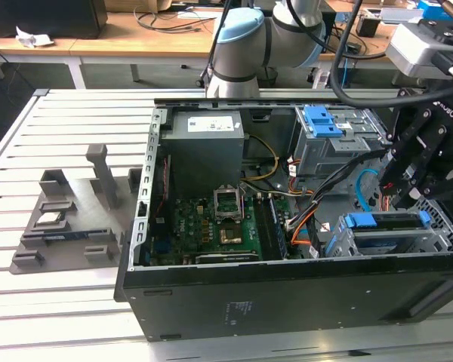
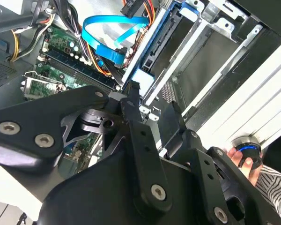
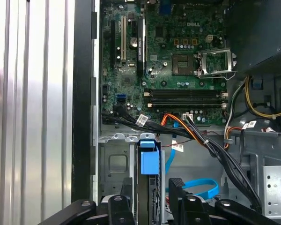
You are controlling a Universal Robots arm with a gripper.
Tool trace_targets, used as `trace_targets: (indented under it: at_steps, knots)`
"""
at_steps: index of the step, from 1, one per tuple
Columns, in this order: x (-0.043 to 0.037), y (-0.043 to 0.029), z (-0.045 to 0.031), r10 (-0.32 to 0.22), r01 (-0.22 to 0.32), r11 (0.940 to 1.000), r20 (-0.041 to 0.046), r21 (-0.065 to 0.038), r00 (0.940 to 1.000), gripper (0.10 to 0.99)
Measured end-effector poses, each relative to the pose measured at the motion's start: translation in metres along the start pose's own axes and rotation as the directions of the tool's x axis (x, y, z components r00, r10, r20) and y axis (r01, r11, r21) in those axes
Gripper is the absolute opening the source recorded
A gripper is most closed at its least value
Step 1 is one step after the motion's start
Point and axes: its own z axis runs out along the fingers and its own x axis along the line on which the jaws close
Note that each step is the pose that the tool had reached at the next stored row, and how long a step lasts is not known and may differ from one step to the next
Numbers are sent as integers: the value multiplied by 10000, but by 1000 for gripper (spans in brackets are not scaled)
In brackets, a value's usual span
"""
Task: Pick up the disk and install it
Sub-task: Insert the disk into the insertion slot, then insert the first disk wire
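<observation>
Bench (image 1: 75, 136) of pale slats, at the exterior view's left, carries one grey fixture (image 1: 68, 219) with upright posts; judge it a holding rack, its slots shaped to keep parts square for pickup. At centre you see one open computer case (image 1: 287, 302) lying on its side so that its interior faces up to the arm. Inside it sit one green motherboard (image 1: 211, 222) and one grey power-supply box (image 1: 208, 147) with a white label. Farther toward the exterior view's right, one blue latch piece (image 1: 322, 121) tops the upper drive cage (image 1: 340, 147). Below it, the disk (image 1: 385, 221) lies in the lower bay beside the case wall, its blue carrier frame uppermost; it looks seated between the bay rails, though you cannot be sure how fully. One claw (image 1: 408, 188) hangs just above that bay. In the second wrist view its two fingers (image 2: 138, 136) stand apart with nothing between them, straddling the disk's (image 2: 143, 77) blue end. The first wrist view shows the claw (image 3: 161, 197) likewise spread about the disk's (image 3: 147, 161) blue tab. One blue flat cable (image 3: 196, 190) loops beside the bay. One person's hand (image 2: 243, 161) rests on a round button past the case.
</observation>
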Motion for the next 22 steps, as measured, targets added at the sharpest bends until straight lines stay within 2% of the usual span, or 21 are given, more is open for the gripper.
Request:
trace_targets:
  at_steps: [2,5,6,8,20,21,22]
  knots:
    - [0,0,2,0,0,10000,0,0,10000,424]
    - [0,0,4,0,0,10000,1,0,10000,235]
    - [0,0,4,0,0,10000,0,0,10000,235]
    - [0,0,6,0,0,10000,1,0,10000,114]
    - [0,-1,16,-1,1,10000,1,0,10000,114]
    - [0,-1,17,-1,1,10000,1,0,10000,235]
    - [0,-1,18,0,0,10000,1,-1,10000,235]
